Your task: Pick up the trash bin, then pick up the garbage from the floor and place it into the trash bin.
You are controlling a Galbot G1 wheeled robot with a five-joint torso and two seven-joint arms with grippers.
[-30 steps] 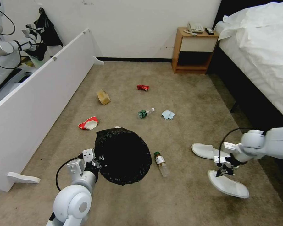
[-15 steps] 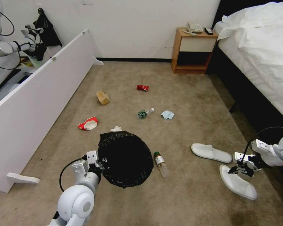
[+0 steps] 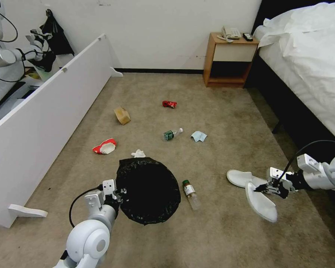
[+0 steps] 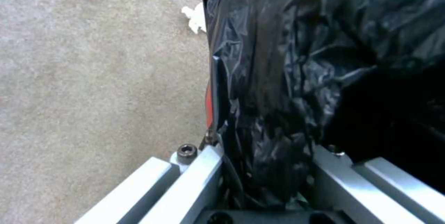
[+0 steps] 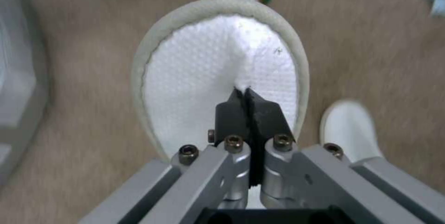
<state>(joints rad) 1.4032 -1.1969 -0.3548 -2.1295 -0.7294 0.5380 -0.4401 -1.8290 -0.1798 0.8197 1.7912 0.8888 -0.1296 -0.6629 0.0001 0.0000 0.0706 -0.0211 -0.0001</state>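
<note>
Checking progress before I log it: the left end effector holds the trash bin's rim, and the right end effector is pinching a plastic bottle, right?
Not quite. The right end effector is pinching a white slipper, as the right wrist view shows. The left end effector does hold the trash bin by its rim.

Right gripper [image 5: 244, 93] jaws pinch a white slipper [image 5: 204, 64].

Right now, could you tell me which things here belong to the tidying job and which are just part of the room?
Job:
trash bin, held by left gripper
slipper, pinched by right gripper
second slipper
two bottles
red can
paper bag
paper cup
tissue
blue cloth

Room:
bed
nightstand
white panel
</note>
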